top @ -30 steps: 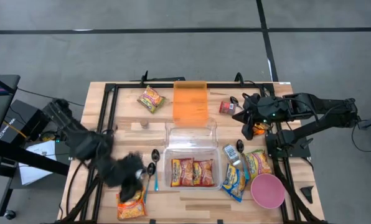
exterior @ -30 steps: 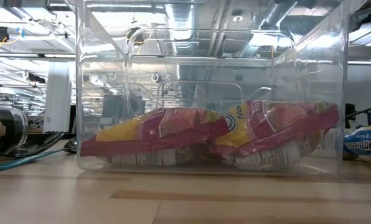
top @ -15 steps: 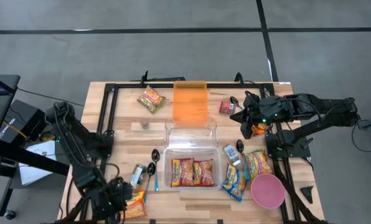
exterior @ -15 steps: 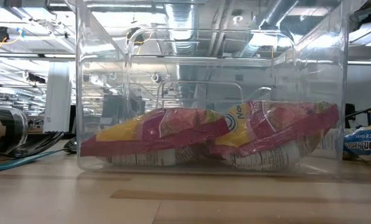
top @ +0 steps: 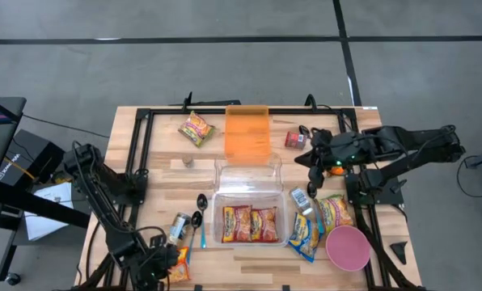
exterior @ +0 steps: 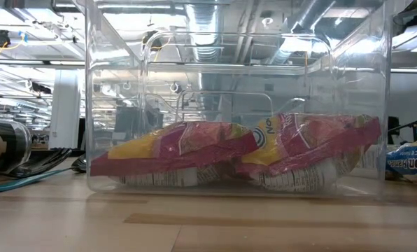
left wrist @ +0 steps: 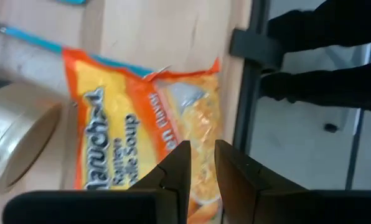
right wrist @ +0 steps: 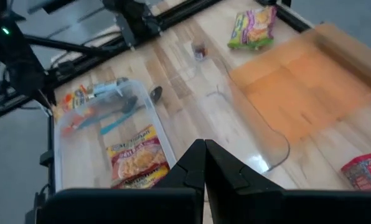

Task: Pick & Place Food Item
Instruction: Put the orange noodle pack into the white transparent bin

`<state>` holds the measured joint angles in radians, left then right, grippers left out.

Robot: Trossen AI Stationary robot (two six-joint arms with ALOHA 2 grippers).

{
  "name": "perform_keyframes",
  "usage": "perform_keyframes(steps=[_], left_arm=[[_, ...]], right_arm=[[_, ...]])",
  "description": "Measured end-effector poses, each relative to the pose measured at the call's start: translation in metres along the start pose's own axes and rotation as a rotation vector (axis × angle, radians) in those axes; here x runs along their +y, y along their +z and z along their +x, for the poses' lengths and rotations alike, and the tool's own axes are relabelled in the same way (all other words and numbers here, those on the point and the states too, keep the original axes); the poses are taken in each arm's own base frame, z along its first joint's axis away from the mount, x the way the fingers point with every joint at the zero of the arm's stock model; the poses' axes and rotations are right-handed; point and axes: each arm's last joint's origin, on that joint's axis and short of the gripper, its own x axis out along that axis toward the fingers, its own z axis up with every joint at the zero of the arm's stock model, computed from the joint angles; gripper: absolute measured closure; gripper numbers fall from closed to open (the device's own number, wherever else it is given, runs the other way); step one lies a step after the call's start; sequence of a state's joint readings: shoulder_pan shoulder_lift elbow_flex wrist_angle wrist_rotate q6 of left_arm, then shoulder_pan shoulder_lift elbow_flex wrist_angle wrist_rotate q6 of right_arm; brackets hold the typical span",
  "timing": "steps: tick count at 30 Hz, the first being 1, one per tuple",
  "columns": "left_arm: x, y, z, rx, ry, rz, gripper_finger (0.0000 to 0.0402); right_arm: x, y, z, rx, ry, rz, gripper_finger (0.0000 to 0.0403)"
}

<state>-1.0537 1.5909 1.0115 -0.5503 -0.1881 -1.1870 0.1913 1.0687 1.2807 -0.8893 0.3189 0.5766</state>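
The left claw [top: 167, 265] sits low at the near-left corner of the wooden surface [top: 164, 153], its two dark fingers [left wrist: 176, 171] drawn close together with only a narrow slit between them, hovering over an orange-and-yellow soup noodle packet [left wrist: 142, 143]. The packet lies flat under the claw, at the surface's front edge. Just beside the claw are a small round can [top: 179, 227] and, a little farther, dark spoons [top: 197, 218] and a teal-handled utensil [top: 203, 235].

Beyond those stands a clear plastic bin [top: 249, 184] holding two noodle packets [top: 250, 223] side by side — seen through its wall in the low view.

The right claw [top: 314, 156] hovers above the far-right part of the surface, fingers pressed fully together and holding nothing. Near it lies a small red can [top: 295, 139]; toward the middle lies an orange lid [top: 247, 132], with a green-and-yellow packet [top: 196, 128] beyond it. On the near side of this claw lie more packets [top: 318, 218] and a pink bowl [top: 347, 247].
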Motion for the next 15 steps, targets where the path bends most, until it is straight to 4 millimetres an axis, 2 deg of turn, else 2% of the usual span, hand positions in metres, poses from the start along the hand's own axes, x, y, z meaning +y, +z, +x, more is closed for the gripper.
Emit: perform_keyframes(steps=[15], left_arm=[[0.001, 0.002, 0.000, -0.005, 0.001, -0.031, 0.0334]], right_arm=[[0.007, -0.003, 0.014, 0.040, -0.009, -0.029, 0.0403]])
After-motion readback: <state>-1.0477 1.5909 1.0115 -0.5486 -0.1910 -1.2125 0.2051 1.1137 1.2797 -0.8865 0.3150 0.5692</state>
